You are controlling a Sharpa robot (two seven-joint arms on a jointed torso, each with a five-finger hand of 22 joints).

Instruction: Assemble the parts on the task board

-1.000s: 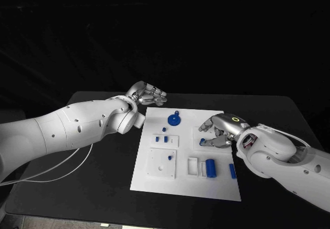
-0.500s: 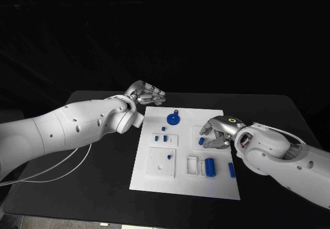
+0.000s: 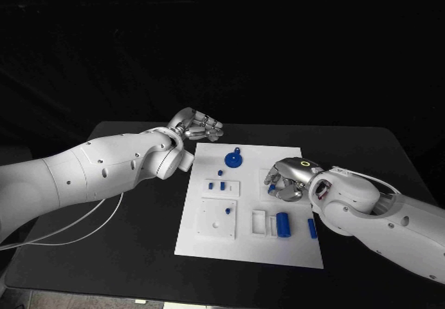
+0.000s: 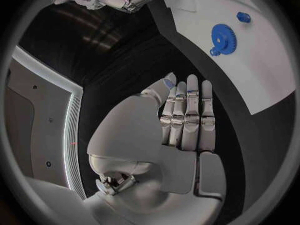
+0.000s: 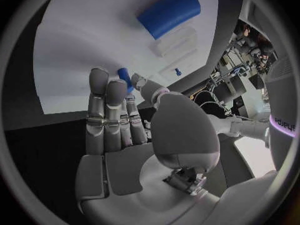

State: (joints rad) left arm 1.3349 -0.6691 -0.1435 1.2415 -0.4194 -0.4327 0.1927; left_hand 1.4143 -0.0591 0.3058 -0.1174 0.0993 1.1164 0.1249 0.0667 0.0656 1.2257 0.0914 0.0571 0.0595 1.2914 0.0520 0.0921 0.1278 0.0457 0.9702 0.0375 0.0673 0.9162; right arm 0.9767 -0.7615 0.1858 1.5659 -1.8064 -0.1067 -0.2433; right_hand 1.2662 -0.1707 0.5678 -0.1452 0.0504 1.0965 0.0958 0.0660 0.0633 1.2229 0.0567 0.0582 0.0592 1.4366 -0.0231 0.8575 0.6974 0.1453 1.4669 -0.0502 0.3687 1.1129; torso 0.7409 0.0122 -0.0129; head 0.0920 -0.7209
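Note:
The white task board (image 3: 298,252) lies mid-table. My right hand (image 3: 289,178) is low over its right side. In the right wrist view, thumb and a fingertip pinch a small blue peg (image 5: 125,79) down at the board. A blue cylinder (image 3: 283,226) (image 5: 169,13) lies nearer me, with a short blue piece (image 3: 312,229) to its right. The blue gear (image 3: 233,159) (image 4: 222,36) lies at the board's far end. My left hand (image 3: 197,125) hovers off the board's far left corner, fingers straight and side by side (image 4: 187,115), holding nothing.
On the board's left side sit a small blue peg (image 3: 220,172), a white block with two blue pegs (image 3: 217,187) and a larger white block with holes (image 3: 218,219). A white frame (image 3: 260,222) lies beside the cylinder. A pale cable (image 3: 88,225) trails across the table's left.
My right hand has sunk a little and its fingers have come down round the small blue peg. The left hand has stayed put.

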